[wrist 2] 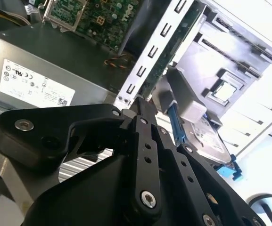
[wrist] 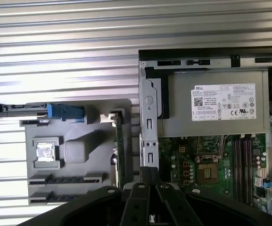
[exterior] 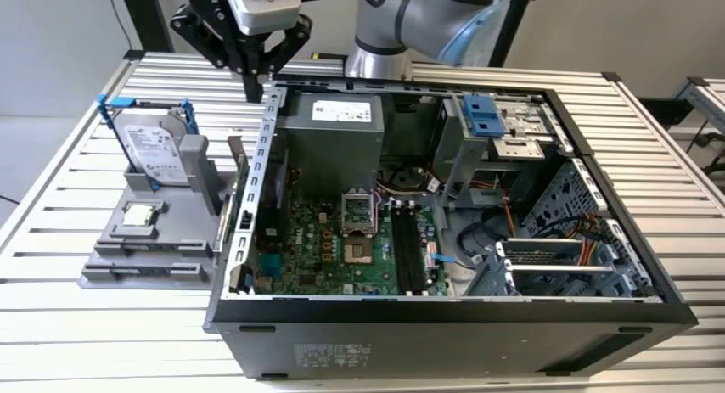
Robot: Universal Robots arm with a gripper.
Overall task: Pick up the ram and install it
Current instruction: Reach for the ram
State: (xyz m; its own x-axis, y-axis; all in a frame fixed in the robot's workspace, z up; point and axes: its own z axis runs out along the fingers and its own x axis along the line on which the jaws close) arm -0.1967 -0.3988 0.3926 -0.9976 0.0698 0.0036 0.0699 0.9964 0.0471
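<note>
Exterior view's left: hard drive (exterior: 153,145) with blue rails stands in the gray fixture (exterior: 114,270), cpu chip (exterior: 138,213) nearer. The ram (exterior: 237,161) stands on edge in the two long slots at the fixture's near end, untouched. Gripper (exterior: 250,92) hangs above the far end of the case's left wall, fingers pinched together, holding nothing. Right: open computer case (exterior: 453,325), motherboard (exterior: 323,249) with black memory slots (exterior: 408,249).

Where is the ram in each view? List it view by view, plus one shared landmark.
Exterior view: ram on edge in the gray holder's two long slots at the near end, on the exterior view's left.
Second wrist view: dark strips in the holder's two long slots, upper right.
First wrist view: thin strips in the holder's two long slots, lower left.
Landmark: power supply.
</note>
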